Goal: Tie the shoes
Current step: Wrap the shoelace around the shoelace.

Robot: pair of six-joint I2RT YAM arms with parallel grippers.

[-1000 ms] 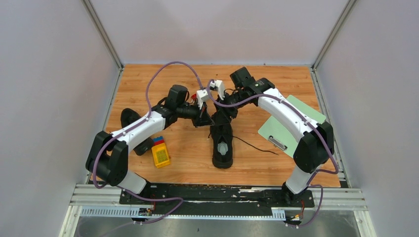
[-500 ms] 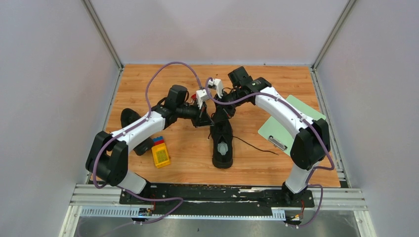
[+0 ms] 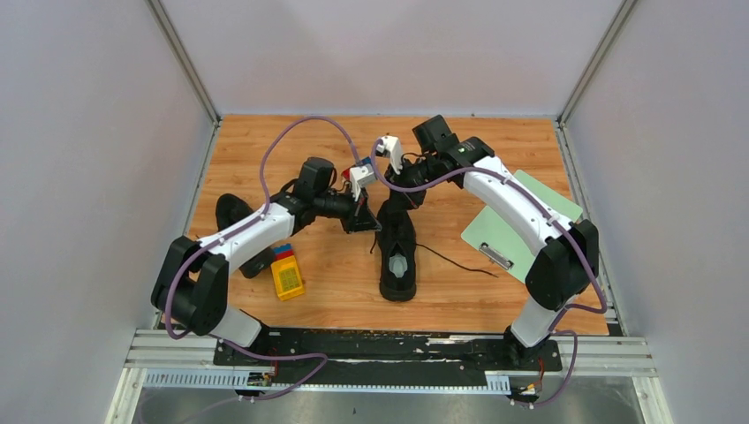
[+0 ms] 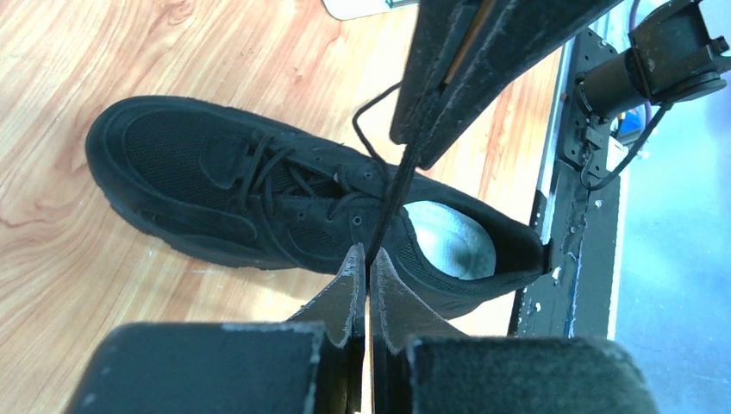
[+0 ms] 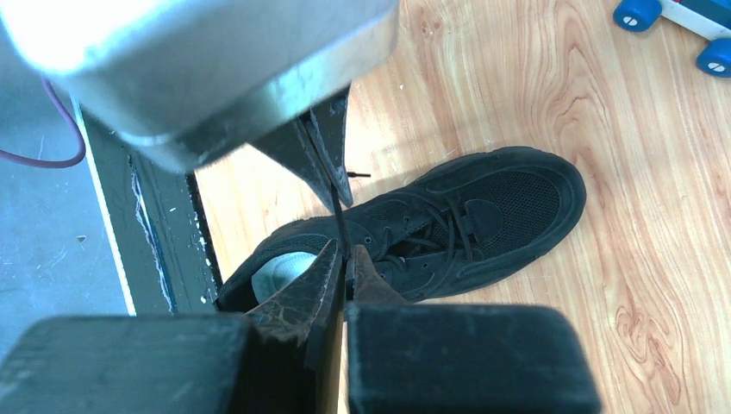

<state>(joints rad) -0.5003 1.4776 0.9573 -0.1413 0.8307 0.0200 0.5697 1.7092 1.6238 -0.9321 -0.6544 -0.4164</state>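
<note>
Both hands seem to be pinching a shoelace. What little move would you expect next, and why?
Probably the left hand lets go, leaving the strand to the right hand. Both are shut on the same lace above the shoe, close together, while the other lace lies loose on the table, not yet picked up.

No legible text, brand, label or number anywhere; markings on the small yellow rectangular box (image 3: 287,278) too small and blurred to read.
</note>
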